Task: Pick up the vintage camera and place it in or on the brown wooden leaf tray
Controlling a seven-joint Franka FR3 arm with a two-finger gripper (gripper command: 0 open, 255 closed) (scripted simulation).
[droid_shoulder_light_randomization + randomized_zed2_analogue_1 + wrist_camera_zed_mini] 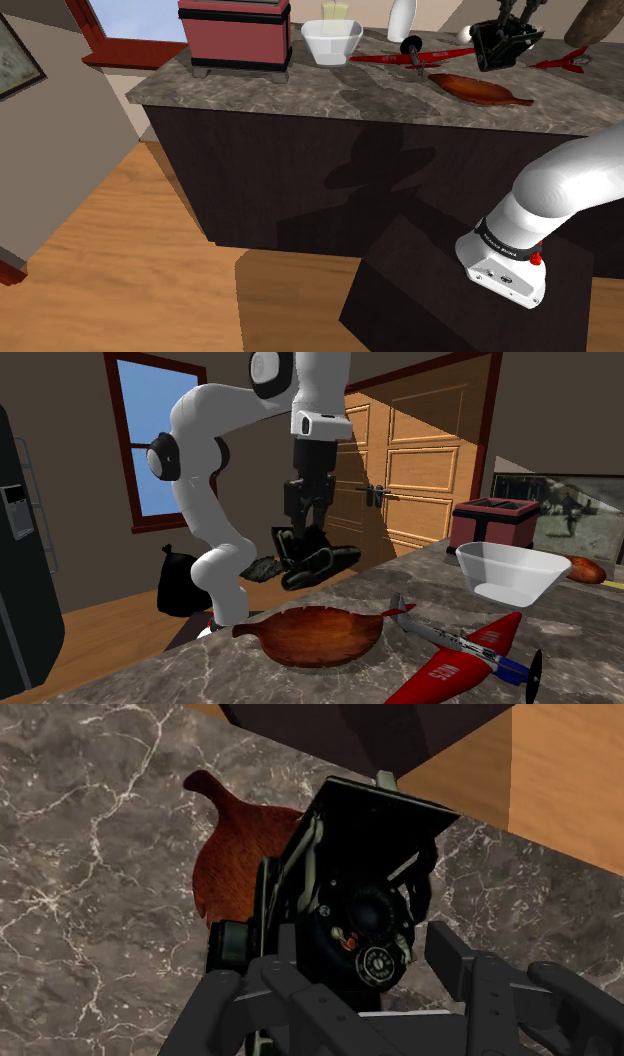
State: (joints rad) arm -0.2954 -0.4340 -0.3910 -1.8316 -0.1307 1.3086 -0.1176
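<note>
My gripper is shut on the black vintage folding camera, which hangs a little above the marble counter. In the wrist view the camera sits clasped between the fingers, its lens facing the hand. The brown wooden leaf tray lies flat on the counter, partly hidden beneath the camera. In the shoulder view the camera hangs under the gripper, above the tray. The tray lies nearer the second exterior camera than the held object.
A red toy airplane lies beside the tray. A white bowl, a red toaster and a white bottle stand further along the counter. The dark stand sits on the wooden floor in front of the counter.
</note>
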